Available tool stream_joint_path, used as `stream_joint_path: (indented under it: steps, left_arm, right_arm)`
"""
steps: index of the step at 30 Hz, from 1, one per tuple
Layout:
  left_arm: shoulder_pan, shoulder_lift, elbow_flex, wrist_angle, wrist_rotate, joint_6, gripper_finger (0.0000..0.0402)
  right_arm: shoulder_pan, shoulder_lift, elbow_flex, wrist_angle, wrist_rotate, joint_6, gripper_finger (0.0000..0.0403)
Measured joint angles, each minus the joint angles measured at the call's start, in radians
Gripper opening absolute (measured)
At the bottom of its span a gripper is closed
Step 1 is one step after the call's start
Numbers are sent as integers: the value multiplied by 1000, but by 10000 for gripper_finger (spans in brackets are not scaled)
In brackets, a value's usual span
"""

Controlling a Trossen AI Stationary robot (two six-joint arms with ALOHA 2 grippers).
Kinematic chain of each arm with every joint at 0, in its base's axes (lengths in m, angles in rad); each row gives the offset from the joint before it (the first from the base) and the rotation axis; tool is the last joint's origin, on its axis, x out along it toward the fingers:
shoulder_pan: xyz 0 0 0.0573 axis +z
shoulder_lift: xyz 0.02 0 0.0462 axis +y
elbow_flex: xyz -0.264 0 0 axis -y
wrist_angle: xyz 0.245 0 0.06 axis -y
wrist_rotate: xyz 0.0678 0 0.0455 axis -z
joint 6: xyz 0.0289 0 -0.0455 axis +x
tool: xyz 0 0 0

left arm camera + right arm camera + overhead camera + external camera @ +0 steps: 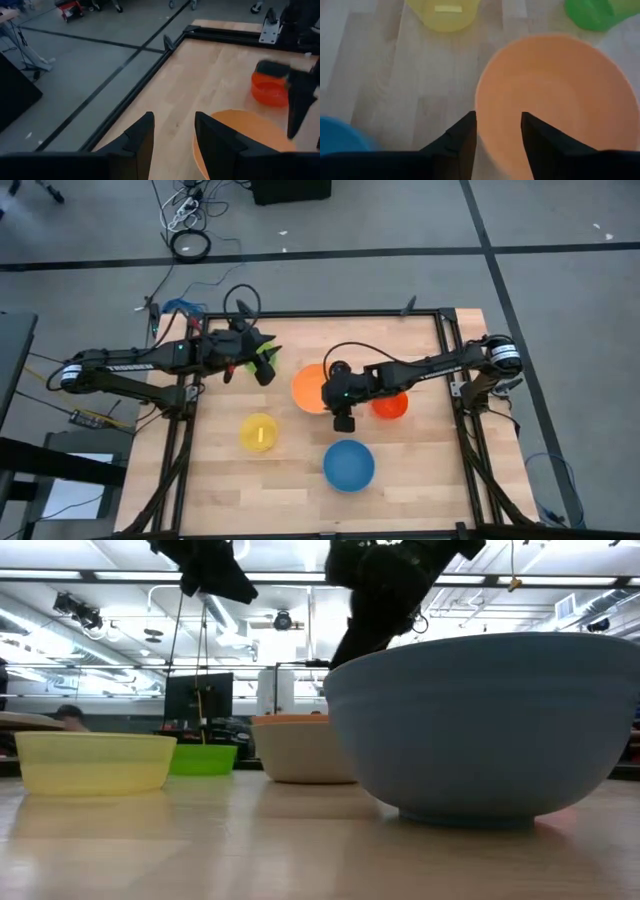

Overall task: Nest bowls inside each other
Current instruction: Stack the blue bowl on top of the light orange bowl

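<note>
Five bowls stand on their bases on the wooden table: orange (310, 387) in the middle, red (392, 406) to its right, green (265, 354) to its left, yellow (259, 432) and blue (349, 465) nearer the front. My right gripper (497, 135) is open and hangs above the orange bowl's (555, 100) near-right rim. In its wrist view one finger lies outside that rim and one inside. In the low view it stays above the bowl. My left gripper (172, 140) is open and holds nothing. It is raised high over the green bowl and faces the orange bowl (250, 135).
A black metal frame (447, 350) borders the table's far, left and right sides. The blue bowl (480, 730) fills the right half of the low view and hides what is behind it. Bare wood lies at the far right corner and along the near edge.
</note>
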Motion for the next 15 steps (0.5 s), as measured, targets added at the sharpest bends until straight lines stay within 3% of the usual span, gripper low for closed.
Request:
stream_joint_path:
  steps: [5,11,15]
  left_arm:
    - [0,0,0,-88,34,-64,152]
    - [0,0,0,-127,118,-125,152]
    - [0,0,0,-124,160,-146,152]
  right_arm:
    - [-1,-87,0,-188,-41,113,152]
    - [12,-156,0,-376,-298,279,161]
    - [63,-149,0,-382,-345,336,172]
